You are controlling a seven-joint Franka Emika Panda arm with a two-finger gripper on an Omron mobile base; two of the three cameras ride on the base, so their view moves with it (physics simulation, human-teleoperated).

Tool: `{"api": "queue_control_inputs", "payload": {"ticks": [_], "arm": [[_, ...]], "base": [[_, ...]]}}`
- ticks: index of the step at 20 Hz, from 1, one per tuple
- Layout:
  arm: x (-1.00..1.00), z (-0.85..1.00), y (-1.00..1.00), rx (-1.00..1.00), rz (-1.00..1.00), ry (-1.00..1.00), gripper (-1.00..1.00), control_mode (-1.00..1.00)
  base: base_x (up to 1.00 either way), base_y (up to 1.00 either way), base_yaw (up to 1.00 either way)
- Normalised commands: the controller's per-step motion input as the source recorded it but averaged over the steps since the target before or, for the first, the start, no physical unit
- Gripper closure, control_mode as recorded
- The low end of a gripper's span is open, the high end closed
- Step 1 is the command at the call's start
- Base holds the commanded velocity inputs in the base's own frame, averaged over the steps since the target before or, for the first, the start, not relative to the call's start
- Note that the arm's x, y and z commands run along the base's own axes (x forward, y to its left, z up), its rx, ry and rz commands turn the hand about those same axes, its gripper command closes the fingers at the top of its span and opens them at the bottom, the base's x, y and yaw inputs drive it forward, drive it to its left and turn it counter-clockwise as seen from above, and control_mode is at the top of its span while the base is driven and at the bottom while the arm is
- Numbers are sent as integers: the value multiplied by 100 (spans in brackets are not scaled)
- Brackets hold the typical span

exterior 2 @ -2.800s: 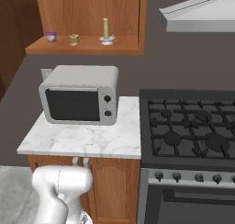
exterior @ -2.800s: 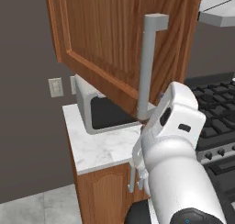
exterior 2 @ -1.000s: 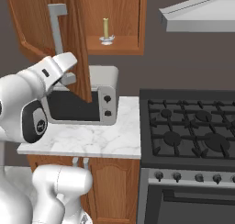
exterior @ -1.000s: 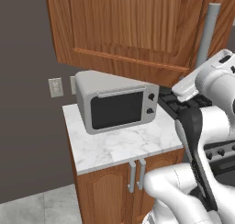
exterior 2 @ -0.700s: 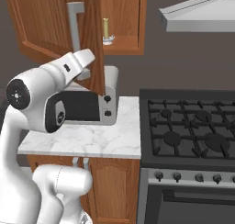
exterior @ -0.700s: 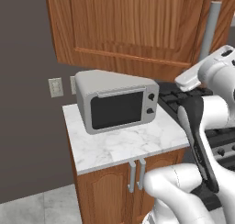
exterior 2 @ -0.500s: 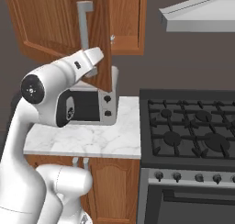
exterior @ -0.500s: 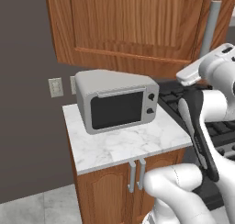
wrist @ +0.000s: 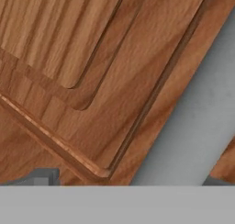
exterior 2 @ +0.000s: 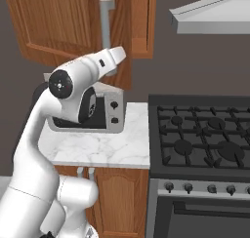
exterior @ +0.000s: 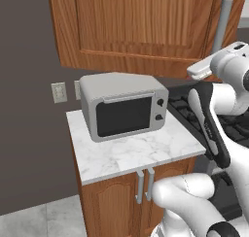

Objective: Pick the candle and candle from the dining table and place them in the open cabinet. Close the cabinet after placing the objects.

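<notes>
A kitchen: microwave on marble counter, gas stove, wooden cabinet.

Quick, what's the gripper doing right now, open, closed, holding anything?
Gripper: open, holding nothing, up against the cabinet door beside its grey bar handle.

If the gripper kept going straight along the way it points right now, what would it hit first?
Most likely the cabinet door: the hand view looks straight onto its wooden panel at close range, with the grey bar handle running just beside. The gripper seems almost against the door already, though exact depth is unclear.
</notes>
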Motion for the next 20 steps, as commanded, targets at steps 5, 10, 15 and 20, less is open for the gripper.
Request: {"api": "queue_control_inputs", "payload": {"ticks": [5,10,15,20], "arm": [[55,1,-1,3,0,0,-100,-100],[64,0,0,3,0,0,-100,-100],[71,0,0,2,0,0,-100,-100],[77,0,0,1,0,0,-100,-100]], "base": [[0,0,0],[0,0,0],[0,0,0],[0,0,0]]}}
